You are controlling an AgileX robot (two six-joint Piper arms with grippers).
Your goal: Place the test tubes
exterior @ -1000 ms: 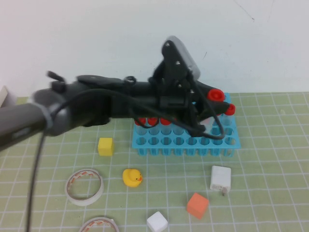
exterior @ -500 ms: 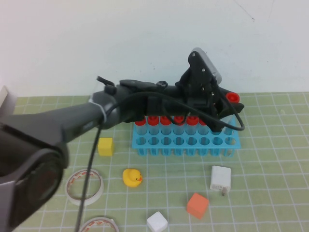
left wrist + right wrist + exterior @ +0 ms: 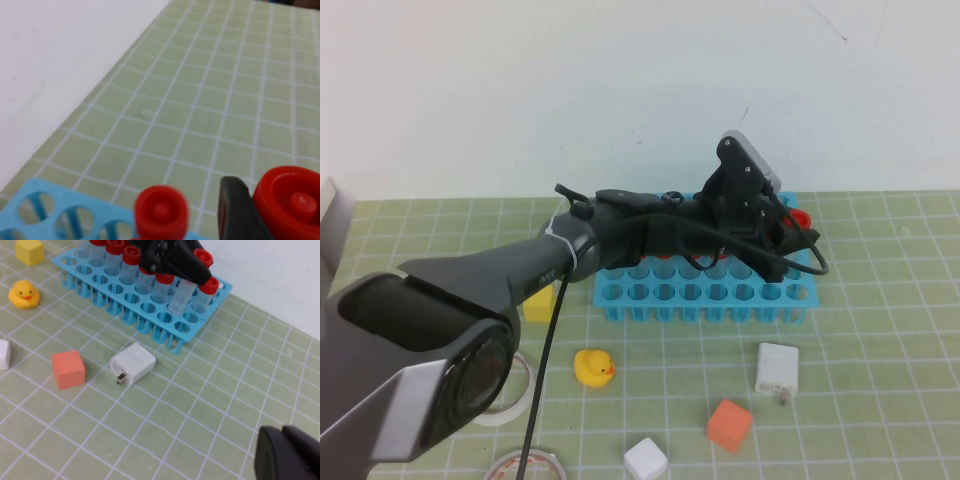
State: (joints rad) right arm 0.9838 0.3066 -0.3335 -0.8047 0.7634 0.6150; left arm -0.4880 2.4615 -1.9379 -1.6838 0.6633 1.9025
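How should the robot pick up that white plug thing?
Probably pinch the white charger across its flat side faces, coming straight down: it lies flat, prongs toward the robot. The right gripper, shut, hangs above the mat nearby; the left gripper is busy holding a test tube over the rack.

Bright, even light all over. Soft little shadows sit under the blue rack [image 3: 700,295] below the left pincer [image 3: 792,238]. Up close, the test tube [image 3: 292,200] it holds looks fuzzy. The right pincer [image 3: 287,455] is a dark blur.
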